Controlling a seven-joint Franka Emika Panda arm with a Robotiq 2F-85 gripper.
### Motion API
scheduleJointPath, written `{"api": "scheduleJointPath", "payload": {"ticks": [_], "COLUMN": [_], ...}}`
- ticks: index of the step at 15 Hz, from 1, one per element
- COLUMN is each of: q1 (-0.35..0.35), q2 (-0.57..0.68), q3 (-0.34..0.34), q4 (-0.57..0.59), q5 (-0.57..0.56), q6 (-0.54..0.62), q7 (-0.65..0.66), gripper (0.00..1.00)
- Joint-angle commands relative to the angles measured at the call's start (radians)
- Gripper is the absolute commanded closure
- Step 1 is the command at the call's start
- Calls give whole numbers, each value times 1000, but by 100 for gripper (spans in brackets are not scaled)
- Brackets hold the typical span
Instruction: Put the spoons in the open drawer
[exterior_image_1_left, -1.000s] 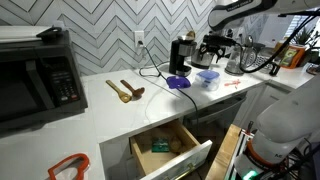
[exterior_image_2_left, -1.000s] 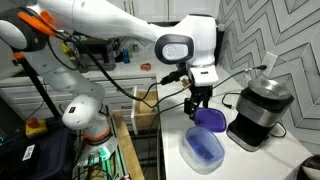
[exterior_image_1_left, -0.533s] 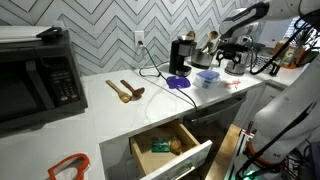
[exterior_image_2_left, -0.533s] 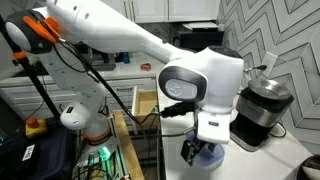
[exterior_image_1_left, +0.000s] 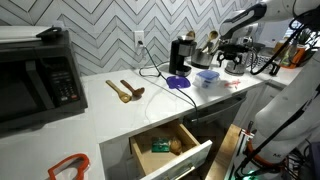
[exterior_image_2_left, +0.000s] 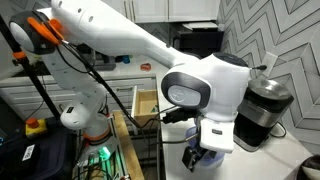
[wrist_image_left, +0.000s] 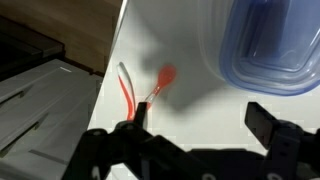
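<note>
1. Now over the white tabletop (exterior_image_1_left: 110, 115): arm (exterior_image_1_left: 247, 14) has swung sideways within the last second, then almost stopped.
2. Target, the open drawer (exterior_image_1_left: 190, 158): well apart from the claw (wrist_image_left: 200, 115), below tabletop level.
3. Nearby clear container (wrist_image_left: 270, 40): beside the claw, no longer under it.
4. State of claw: fingers apart, empty.
5. Two wooden spoons (exterior_image_1_left: 125, 92): far from claw, untouched.
6. Small red spoon (wrist_image_left: 163, 77): just ahead; judged first pick.
</note>
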Motion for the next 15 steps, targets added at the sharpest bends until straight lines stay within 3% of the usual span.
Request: {"api": "scheduleJointPath", "payload": {"ticks": [1,8,15], "q1": [-2,-45,-68], "q2": [44,139,257], "q3": [-36,-126,-146], "q4": [25,49,68], "q5": [27,33,264], "q6": [-2,56,43], "q7": [-52,-152,-265], "gripper": [0,0,0]}}
